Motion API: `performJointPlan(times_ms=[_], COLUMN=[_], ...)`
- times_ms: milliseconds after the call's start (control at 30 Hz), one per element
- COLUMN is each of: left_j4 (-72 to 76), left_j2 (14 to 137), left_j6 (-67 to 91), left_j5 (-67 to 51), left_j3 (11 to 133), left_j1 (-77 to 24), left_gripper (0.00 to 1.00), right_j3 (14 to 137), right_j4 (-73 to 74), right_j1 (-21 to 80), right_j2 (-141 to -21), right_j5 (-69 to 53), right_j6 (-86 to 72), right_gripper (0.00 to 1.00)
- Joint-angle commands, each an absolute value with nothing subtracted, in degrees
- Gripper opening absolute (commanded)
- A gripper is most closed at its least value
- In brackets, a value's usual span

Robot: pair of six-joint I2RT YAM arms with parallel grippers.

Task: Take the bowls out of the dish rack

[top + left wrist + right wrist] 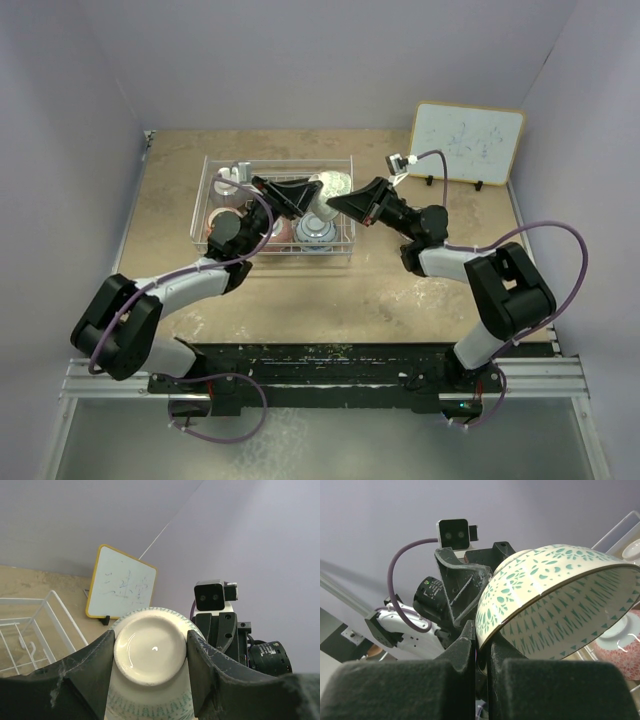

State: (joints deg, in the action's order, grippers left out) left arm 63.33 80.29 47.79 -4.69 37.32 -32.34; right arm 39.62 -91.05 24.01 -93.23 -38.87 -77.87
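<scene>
Right now the bowl (555, 600) hangs in the air over the right end of the dish rack (205, 190), carried between both arms: the left gripper (151, 642) is clamped across its round foot, one finger on each side, and the right gripper (481, 642) is pinched tight on its rim. This looks like a hand-over. To do it well, only one arm should let go, and only once the other's hold is sure. A thin rim pinch on glazed ceramic can swivel, so I would spread the left fingers slowly and draw them straight back off the foot, right wrist steady, before carrying the bowl out to the table (420, 290) beside the rack. The bowl is glossy cream, with green leaf shapes on its outside wall, rows of small green triangles seemingly inside the rim, and a plain pale foot; it lies tipped on its side, foot toward the left arm. Below it the rack holds other bowls, a blue-patterned one (315, 232) and a pinkish one (218, 222) among them, so the unloading looks far from finished. A whiteboard (468, 143) stands well apart at the far right
</scene>
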Motion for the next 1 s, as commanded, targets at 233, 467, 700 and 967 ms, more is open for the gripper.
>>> performJointPlan(times_ms=[233,467,700,967], left_j4=[57.29,46.93,38.70,39.48], left_j2=[67.18,59.71,57.26,58.72], left_j6=[39.26,33.05,29.19,29.18], left_j5=[-0.98,-0.19,1.81,1.79], left_j3=[34.23,34.07,33.55,31.84], left_j1=[-32.12,-32.17,-32.15,-32.07], left_gripper=[0.66,0.76,0.80,0.80], right_j3=[41.53,48.47,60.75,72.08], right_j4=[-76.65,-44.08,-8.37,19.93], right_j1=[23.71,23.73,23.73,23.73], right_j2=[-83.29,-75.92,-73.15,-76.98], right_j5=[-40.00,-32.37,-13.33,12.11], right_j6=[-64.76,-45.41,-28.98,-20.76], right_gripper=[0.00,0.00,0.00,0.00])
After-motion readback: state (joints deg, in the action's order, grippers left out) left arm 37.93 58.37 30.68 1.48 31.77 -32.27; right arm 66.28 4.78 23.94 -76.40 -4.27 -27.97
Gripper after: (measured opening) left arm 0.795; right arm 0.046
